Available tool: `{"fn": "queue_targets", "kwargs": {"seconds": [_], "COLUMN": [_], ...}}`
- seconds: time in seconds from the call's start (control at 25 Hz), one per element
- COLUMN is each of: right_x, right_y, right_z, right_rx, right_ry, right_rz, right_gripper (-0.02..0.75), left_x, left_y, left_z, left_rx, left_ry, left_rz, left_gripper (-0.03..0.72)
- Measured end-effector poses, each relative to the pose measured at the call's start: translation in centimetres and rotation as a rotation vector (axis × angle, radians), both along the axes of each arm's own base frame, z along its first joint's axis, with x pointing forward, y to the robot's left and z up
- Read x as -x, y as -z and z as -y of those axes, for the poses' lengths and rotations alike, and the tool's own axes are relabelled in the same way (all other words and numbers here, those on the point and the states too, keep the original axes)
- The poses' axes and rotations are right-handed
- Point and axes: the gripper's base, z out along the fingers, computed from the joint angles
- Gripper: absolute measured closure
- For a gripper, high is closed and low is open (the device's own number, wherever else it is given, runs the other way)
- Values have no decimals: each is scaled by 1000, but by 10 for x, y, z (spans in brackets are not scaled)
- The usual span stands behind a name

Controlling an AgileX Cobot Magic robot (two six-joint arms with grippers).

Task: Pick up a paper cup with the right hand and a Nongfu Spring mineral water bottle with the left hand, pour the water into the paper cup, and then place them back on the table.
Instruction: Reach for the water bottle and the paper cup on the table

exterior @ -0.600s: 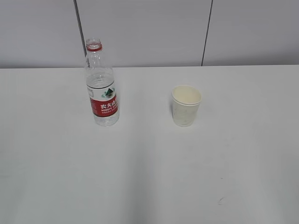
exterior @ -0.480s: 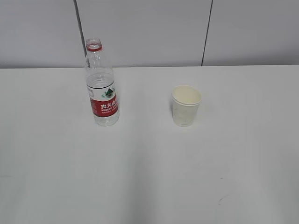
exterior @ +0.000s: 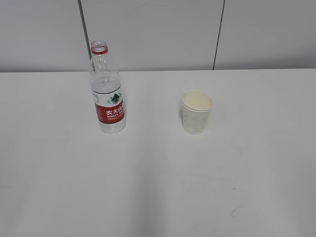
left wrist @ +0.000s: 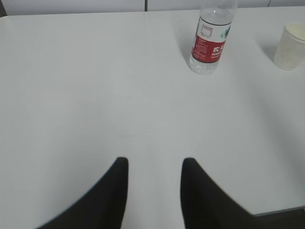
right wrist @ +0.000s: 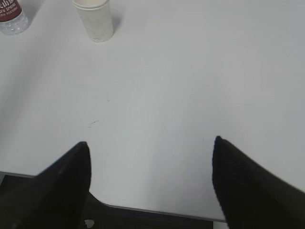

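Nothing has shifted in the exterior view since the earlier pictures: the Nongfu Spring mineral water bottle stands upright in the same spot on the left of the white surface, and the paper cup stands upright in its place to the right, well apart from the bottle. No arm shows in that view. The bottle has no cap on its red neck ring, and clear water fills it to just above the red-and-white label. The cup's cream inside faces up; whether it holds anything cannot be told. A small dark scuff mark lies on the surface near the front right. In the left wrist view the left hand hangs well above the near part of the surface with its two black fingers a narrow gap apart, holding nothing; the bottle is far ahead and to the right, with the cup at the right edge. In the right wrist view the right hand has its fingers spread wide and empty near the surface's front edge, with the cup far ahead to the left and the bottle's base in the top left corner.
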Motion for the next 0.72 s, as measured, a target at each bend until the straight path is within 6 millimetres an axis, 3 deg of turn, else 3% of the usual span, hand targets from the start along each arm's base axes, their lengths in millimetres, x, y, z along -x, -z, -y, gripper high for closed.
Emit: {"fn": "queue_targets", "kwargs": {"seconds": [0.72], "right_x": [0], "right_y": [0], "right_z": [0], "right_rx": [0], "right_ry": [0], "right_rz": [0], "right_gripper": [150], "left_x": [0], "left_y": [0], "left_z": [0], "left_rx": [0], "left_ry": [0], "left_rz": [0], "left_gripper": [448]}}
